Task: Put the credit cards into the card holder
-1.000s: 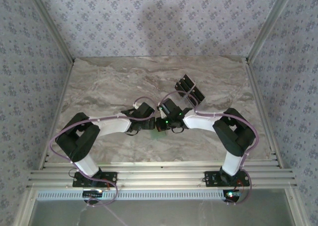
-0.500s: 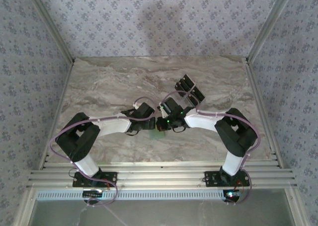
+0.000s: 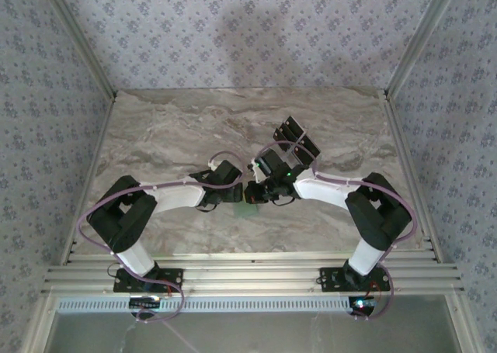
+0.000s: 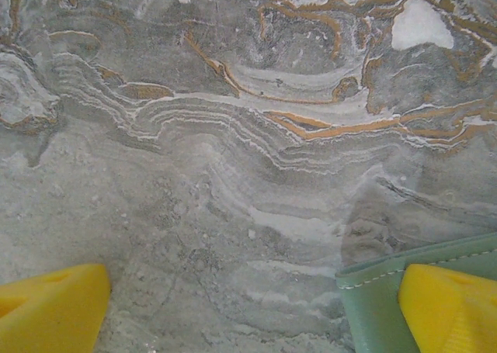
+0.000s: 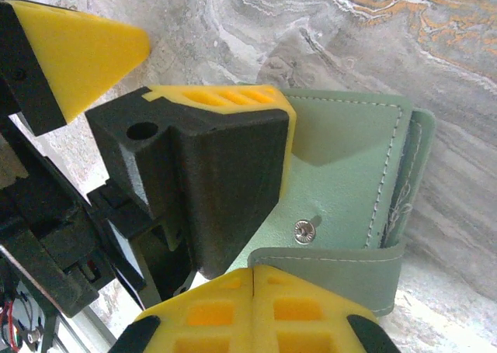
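The card holder (image 5: 349,159), a pale-green wallet with a metal snap (image 5: 304,229), lies on the marble between both grippers. My left gripper (image 4: 248,314) stands wide open. One of its yellow fingertips (image 4: 450,306) rests on the card holder's corner (image 4: 373,299), and the other fingertip (image 4: 46,310) is over bare marble. My right gripper (image 5: 255,306) is shut, its tips against the raised flap (image 5: 334,264); I cannot tell if the flap is pinched. A black box with compartments stands just beyond the right gripper (image 3: 260,192).
The left gripper (image 3: 235,192) meets the right one at the table's middle. Its black finger (image 5: 210,190) shows large in the right wrist view. Marble table (image 3: 171,128) spreads out to the sides and far end. Metal rails (image 3: 248,275) run along the near edge.
The right arm's elbow has swung out to the right and its wrist has turned slightly toward the black box. The left arm has held still.
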Controlling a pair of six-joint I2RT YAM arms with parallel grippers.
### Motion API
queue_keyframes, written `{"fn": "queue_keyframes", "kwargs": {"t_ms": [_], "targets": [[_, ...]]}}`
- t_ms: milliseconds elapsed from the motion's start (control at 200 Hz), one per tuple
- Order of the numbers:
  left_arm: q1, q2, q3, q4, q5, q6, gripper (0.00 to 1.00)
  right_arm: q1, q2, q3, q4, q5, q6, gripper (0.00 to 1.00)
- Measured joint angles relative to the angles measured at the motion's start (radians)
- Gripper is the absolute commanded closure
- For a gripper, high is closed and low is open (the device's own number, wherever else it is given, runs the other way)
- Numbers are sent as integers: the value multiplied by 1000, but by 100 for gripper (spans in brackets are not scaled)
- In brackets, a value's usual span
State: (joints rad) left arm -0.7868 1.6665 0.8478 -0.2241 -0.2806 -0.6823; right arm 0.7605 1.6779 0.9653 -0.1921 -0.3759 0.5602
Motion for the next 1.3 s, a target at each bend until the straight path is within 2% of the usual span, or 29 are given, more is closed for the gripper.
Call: {"fn": "queue_keyframes", "kwargs": {"t_ms": [355,1299], "targets": [[-1,2,0,4,0,0,3,-28,43,-1,16,0,8,100],[-1,3,0,8,2,0,3,-27,76,8,31,-7,27,100]]}}
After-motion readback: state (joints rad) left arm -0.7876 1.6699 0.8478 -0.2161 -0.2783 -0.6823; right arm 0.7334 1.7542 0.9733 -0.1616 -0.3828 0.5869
